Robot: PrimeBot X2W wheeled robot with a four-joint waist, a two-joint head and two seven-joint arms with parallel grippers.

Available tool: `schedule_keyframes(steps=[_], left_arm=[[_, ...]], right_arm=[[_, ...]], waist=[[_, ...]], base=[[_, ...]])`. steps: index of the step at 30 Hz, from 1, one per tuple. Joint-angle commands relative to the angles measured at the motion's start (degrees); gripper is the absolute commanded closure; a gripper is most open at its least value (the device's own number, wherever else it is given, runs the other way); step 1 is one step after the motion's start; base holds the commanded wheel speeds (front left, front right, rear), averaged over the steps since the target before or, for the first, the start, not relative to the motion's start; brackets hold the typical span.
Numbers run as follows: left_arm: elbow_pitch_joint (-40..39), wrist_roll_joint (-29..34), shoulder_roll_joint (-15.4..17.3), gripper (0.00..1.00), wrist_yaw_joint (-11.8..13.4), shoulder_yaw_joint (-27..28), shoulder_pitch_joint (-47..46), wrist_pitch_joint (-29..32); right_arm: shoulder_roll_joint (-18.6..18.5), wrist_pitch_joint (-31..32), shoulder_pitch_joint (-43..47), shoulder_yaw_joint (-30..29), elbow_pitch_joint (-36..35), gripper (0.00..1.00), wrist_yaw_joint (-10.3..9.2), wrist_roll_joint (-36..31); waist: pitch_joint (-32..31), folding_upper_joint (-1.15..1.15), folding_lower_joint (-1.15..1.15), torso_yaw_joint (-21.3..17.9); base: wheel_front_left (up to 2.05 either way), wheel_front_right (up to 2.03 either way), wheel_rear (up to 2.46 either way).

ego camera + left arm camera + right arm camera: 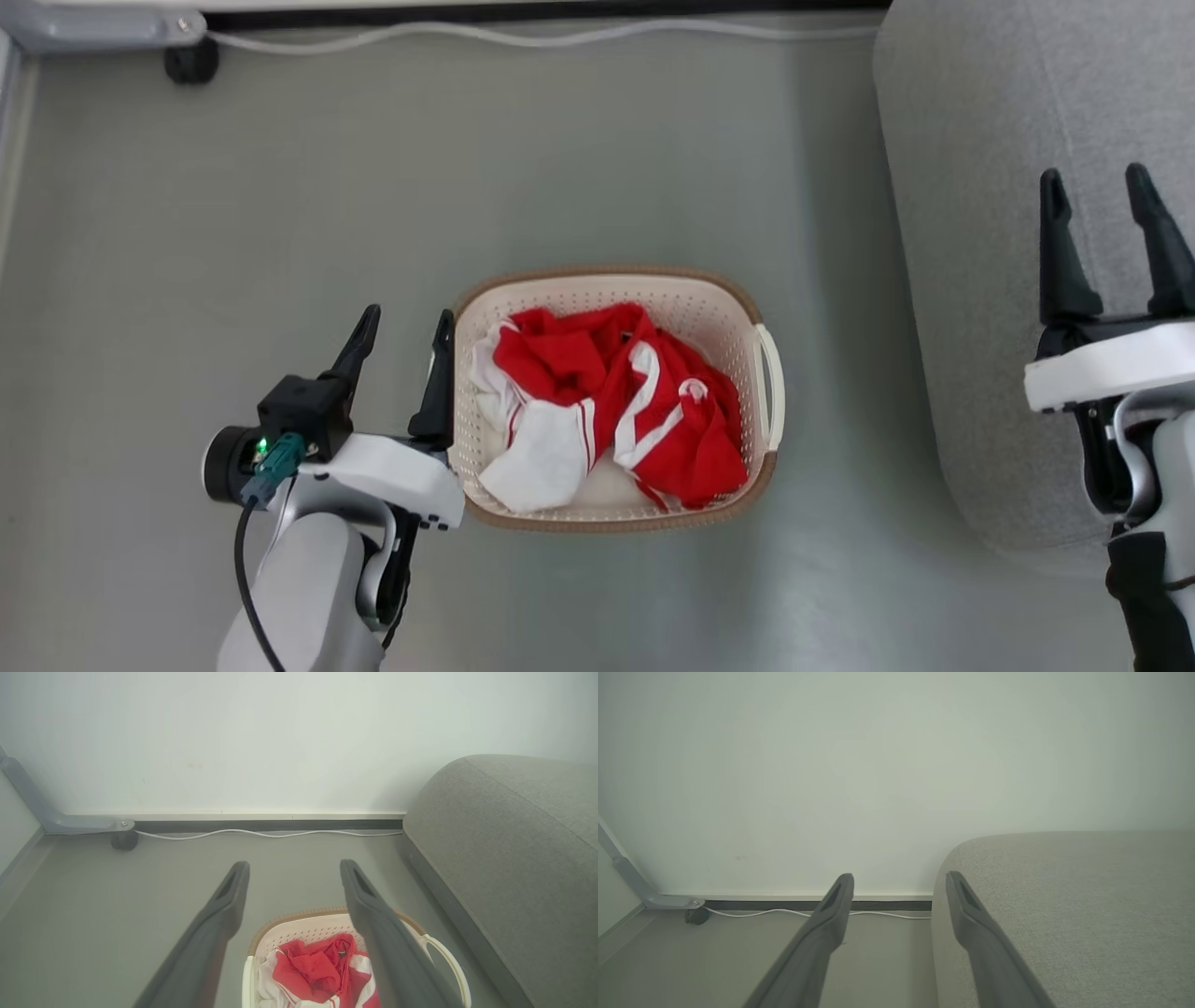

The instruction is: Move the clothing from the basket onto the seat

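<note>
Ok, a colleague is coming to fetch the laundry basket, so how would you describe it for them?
Find the big grey sofa against the white wall; on the grey floor beside it stands the basket. It is rectangular cream plastic with holed sides, a brown rim and white handles. Crumpled red and white clothing inside makes it the one bright spot there.

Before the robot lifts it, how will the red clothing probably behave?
Probably floppy: the clothing lies crumpled in folds, so it should drape. Likely light, being thin fabric. Pieces overlap, so two may rise together.
</note>
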Motion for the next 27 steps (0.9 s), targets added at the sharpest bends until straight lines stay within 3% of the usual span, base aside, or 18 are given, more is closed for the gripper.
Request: schedule_keyframes(steps=[1,15,23,27], left_arm=[[-1.46,-0.50,0.72,0.00,0.50,1.33,-1.57,-0.59],[1.38,-5.43,0.72,0.00,2.12,-7.13,-11.13,-0.59],[10.34,-9.64,0.72,0.00,0.30,-15.72,-19.77,-0.59],[17.85,-15.39,0.72,0.00,-1.05,-21.76,-24.39,-0.59]], right_arm=[[-0.74,-0.75,-0.82,0.73,-1.75,0.00,0.41,0.50],[-1.78,-0.75,-7.50,2.63,-8.15,0.00,0.41,2.14],[-1.55,-0.76,-11.01,5.08,-10.32,0.00,0.41,2.95],[-1.05,-0.76,-12.16,6.74,-10.94,0.00,0.41,3.12]], waist=[[2.81,0.00,0.00,-0.15],[16.05,0.00,0.00,-1.38],[21.46,0.00,0.00,-3.76],[22.70,0.00,0.00,-5.04]], base=[[0.00,0.00,0.00],[0.00,0.00,0.00],[0.00,0.00,0.00],[0.00,0.00,0.00]])
